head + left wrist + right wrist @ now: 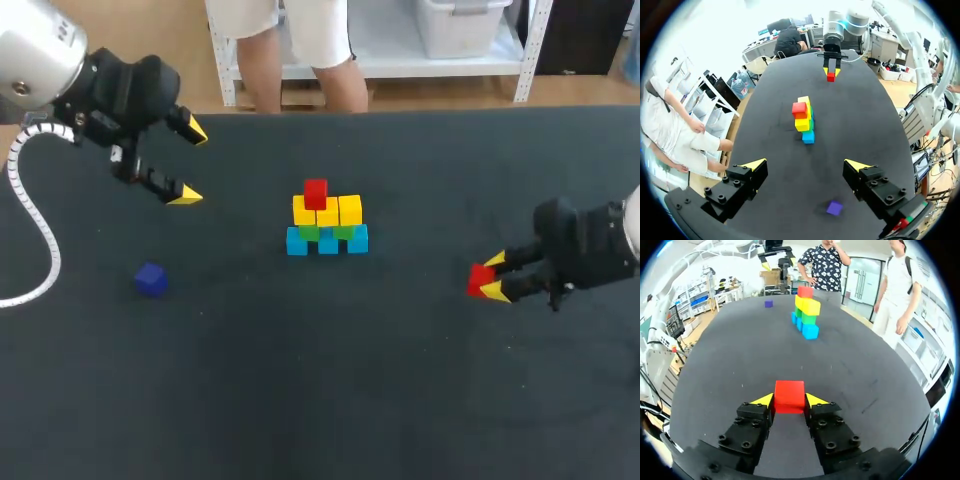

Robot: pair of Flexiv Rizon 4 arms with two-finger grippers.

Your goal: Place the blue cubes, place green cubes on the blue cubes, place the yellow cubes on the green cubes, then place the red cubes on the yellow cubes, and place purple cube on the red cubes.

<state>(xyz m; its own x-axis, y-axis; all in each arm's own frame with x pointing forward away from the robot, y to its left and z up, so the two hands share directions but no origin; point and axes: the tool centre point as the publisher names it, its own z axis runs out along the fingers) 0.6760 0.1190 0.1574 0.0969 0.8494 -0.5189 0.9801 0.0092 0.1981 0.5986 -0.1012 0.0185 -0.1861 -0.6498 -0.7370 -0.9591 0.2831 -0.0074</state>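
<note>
A stack stands mid-table: blue cubes [327,241] at the bottom, green cubes [309,232] on them, yellow cubes [327,211] above, and one red cube [316,192] on top. My right gripper [492,276] is shut on a second red cube [480,279], low at the table's right. In the right wrist view that red cube [789,394] sits squarely between the fingers, with the stack [806,310] far ahead. A purple cube [151,279] lies alone at the left. My left gripper [192,162] hangs open above the far left. Under it, in its own view, lies the purple cube [834,207].
The black table [320,400] spreads wide around the stack. A white cable [30,220] from my left arm loops over the left edge.
</note>
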